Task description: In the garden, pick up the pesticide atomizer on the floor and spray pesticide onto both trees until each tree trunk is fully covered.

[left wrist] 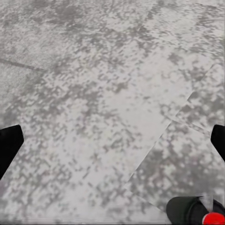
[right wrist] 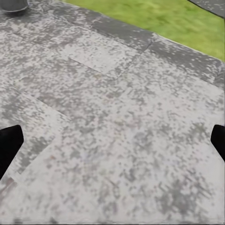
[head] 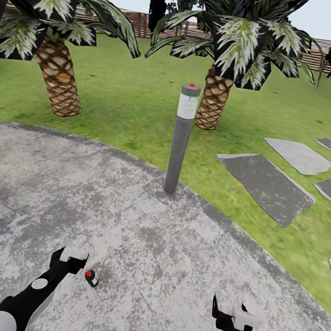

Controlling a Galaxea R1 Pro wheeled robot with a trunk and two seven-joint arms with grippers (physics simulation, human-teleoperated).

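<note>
Your small dark pesticide atomizer with its red cap [head: 91, 278] lies on the mottled grey stone paving [head: 147, 248], just beside your left tool [head: 72, 255]. Both that tool and your right tool [head: 231, 309] are spread wide and hold nothing.

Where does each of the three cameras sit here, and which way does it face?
Head view: high on the robot, facing forward and down over grey speckled paving, a grey bollard post and scaly-trunked palms; both black arms show, left gripper, right gripper.
Left wrist view: looks down at paving; dark fingertips at the edges.
Right wrist view: paving and green grass.
Shared: small black red-capped object.
</note>
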